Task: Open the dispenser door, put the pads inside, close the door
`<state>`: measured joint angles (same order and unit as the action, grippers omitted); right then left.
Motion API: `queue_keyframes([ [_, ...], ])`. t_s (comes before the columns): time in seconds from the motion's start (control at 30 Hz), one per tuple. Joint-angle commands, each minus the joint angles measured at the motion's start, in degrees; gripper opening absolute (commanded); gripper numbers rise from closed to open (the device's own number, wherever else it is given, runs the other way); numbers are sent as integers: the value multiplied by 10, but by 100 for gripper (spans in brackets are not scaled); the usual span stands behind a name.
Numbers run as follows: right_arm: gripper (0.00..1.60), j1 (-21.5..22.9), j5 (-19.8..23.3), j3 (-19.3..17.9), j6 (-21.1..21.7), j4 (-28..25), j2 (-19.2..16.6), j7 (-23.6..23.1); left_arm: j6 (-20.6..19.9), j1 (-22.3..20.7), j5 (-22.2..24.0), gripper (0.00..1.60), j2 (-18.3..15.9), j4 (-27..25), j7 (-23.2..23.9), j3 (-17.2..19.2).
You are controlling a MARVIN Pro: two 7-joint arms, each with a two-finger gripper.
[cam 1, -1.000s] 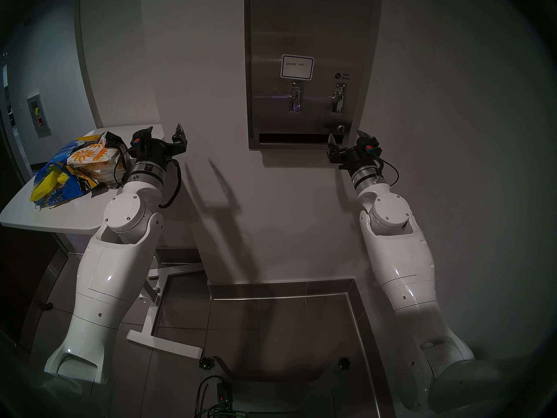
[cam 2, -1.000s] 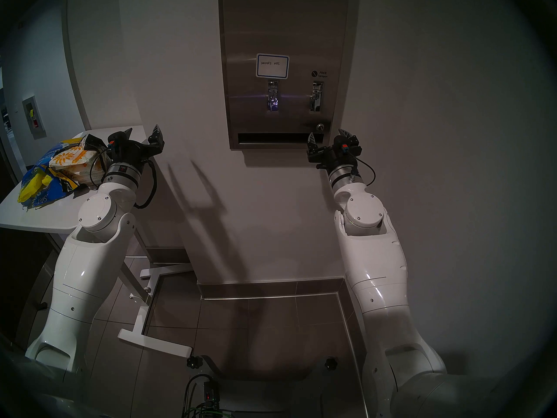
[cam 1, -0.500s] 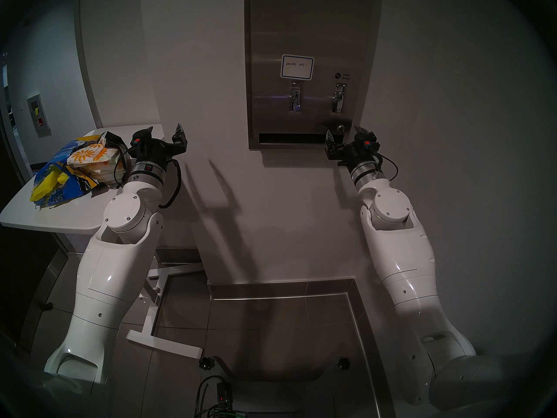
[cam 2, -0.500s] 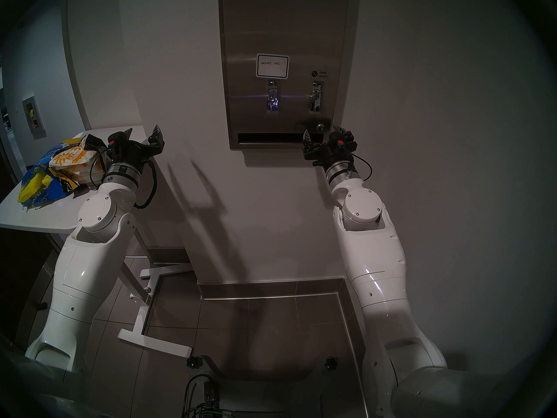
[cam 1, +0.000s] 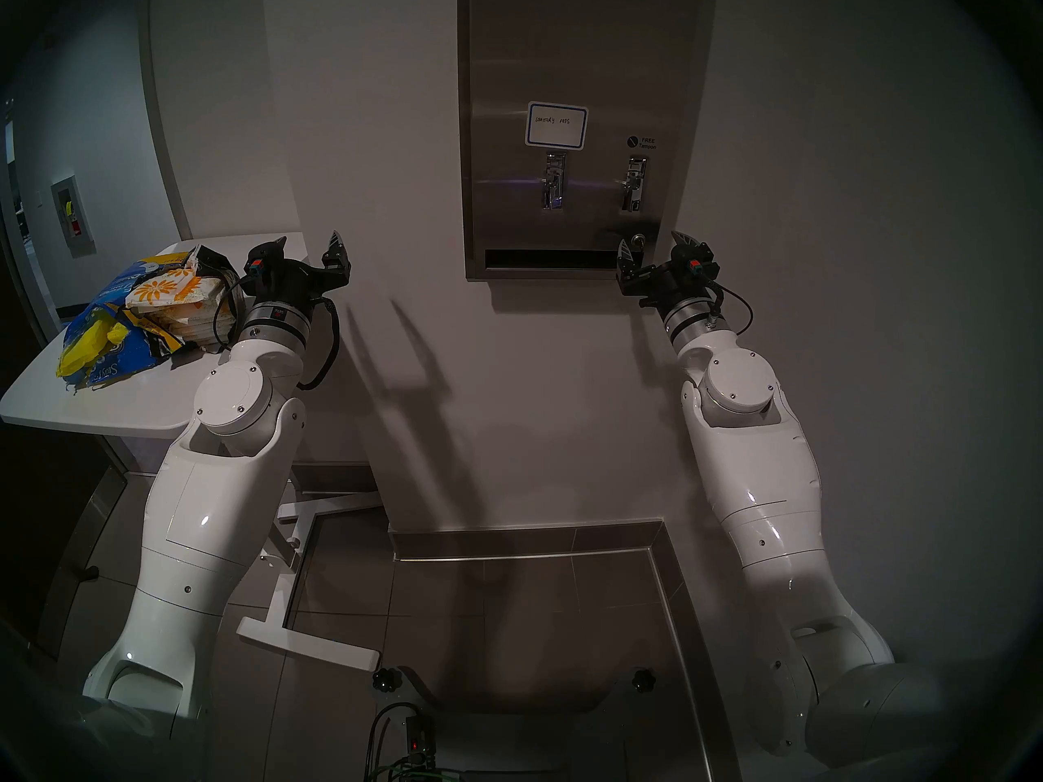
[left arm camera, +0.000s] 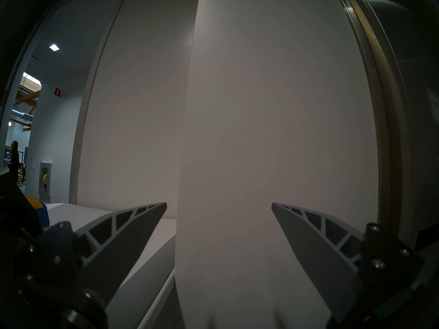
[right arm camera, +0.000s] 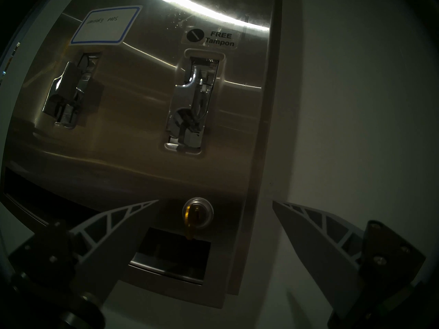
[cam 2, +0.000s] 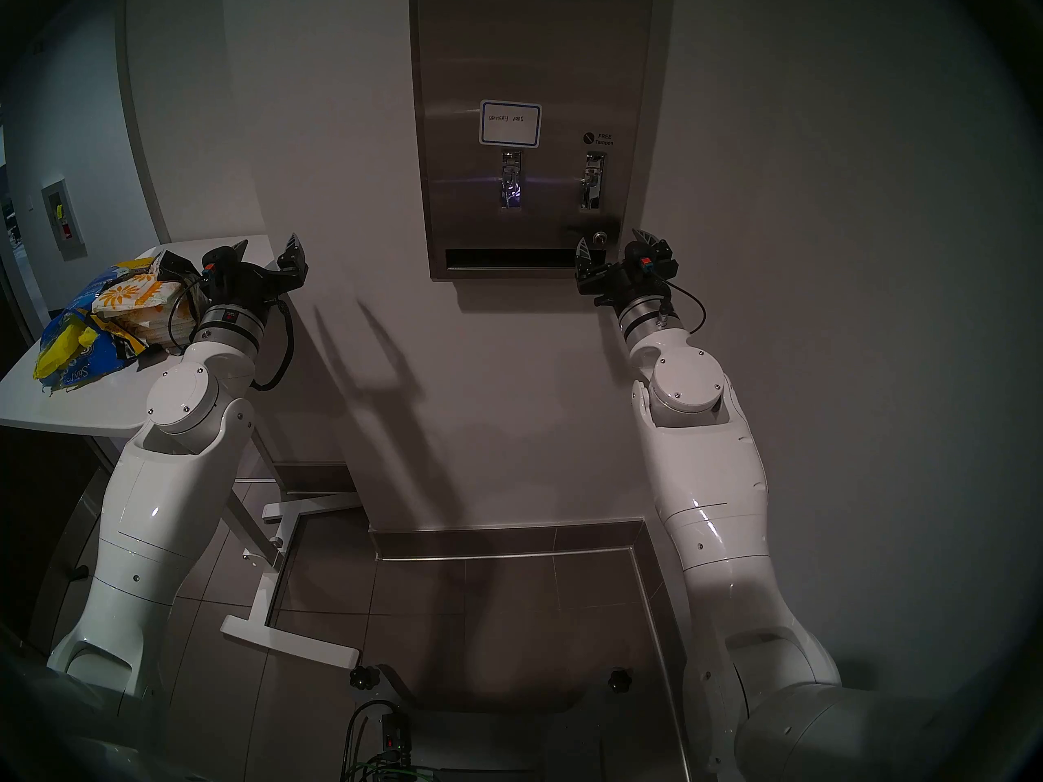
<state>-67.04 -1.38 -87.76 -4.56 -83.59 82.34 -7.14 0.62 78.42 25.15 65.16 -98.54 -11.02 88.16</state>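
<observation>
The brushed-steel dispenser hangs on the wall. Its dispenser door is shut, with a blue-bordered label, two lever slots and a round lock holding a key. My right gripper is open at the door's lower right corner; its fingers straddle the lock and the door's right edge without touching. The pads, white with orange flowers, lie stacked on the white table. My left gripper hangs open and empty beside them, facing the bare wall.
A torn blue-and-yellow bag lies by the stack at the table's left. The table's white legs reach across the tiled floor below. A wall corner stands between the table and the dispenser.
My right gripper has risen a little toward the lock, shifting slightly left and then back right, still open. The left arm has not moved.
</observation>
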Motion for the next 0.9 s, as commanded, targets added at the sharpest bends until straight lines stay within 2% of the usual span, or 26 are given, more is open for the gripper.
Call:
queue_keyframes([
  [0.0, 106, 18, 0, 0, 4, -27, 4, 3, 6, -18, 0, 160, 0, -15, 0, 4],
  [0.1, 102, 16, 0, 0, 7, -29, 5, 4, 6, -18, 0, 160, 0, -15, 0, 4],
  [0.2, 76, 15, 0, -1, 8, -30, 6, 3, 6, -18, 0, 160, 0, -15, 0, 4],
  [0.37, 74, 15, 0, -1, 11, -29, 9, 2, 6, -18, 0, 160, 0, -15, 0, 4],
  [0.47, 68, 15, 0, 0, 13, -26, 11, 0, 6, -18, 0, 160, 0, -15, 0, 4],
  [0.57, 73, 15, 0, 1, 19, -26, 13, -3, 6, -18, 0, 160, 0, -15, 0, 4],
  [0.67, 57, 14, 0, 3, 24, -27, 15, -4, 6, -18, 0, 160, 0, -15, 0, 4],
  [0.83, 60, 13, 2, 3, 29, -25, 16, -8, 6, -18, 0, 160, 0, -15, 0, 4],
  [0.87, 51, 13, 2, 3, 29, -25, 17, -9, 6, -18, 0, 160, 0, -15, 0, 4],
])
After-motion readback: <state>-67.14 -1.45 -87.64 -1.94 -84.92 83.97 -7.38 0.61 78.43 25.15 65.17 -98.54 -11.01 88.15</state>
